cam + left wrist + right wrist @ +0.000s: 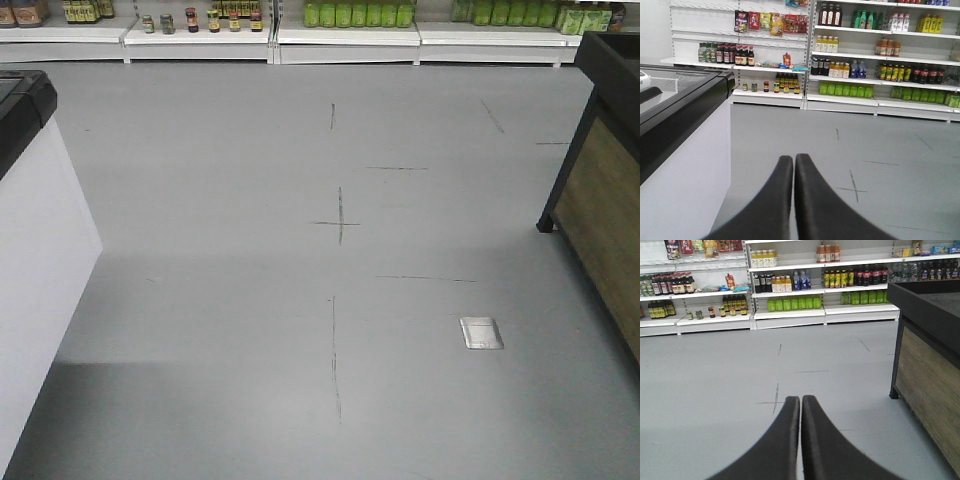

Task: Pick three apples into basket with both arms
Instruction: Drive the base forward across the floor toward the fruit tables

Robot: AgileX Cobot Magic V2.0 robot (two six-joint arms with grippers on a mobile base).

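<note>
Left gripper and right gripper are hanging pinched together, empty, over grey floor; stocked shelves are lining the wall. Edges are cropping freezer and counter.

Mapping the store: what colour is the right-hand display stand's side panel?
The side panel is wood-grain brown with a black frame, clearest in the right wrist view.

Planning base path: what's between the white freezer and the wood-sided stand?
Front view: only grey floor, with dark line marks and a metal floor plate nearer the stand.
</note>
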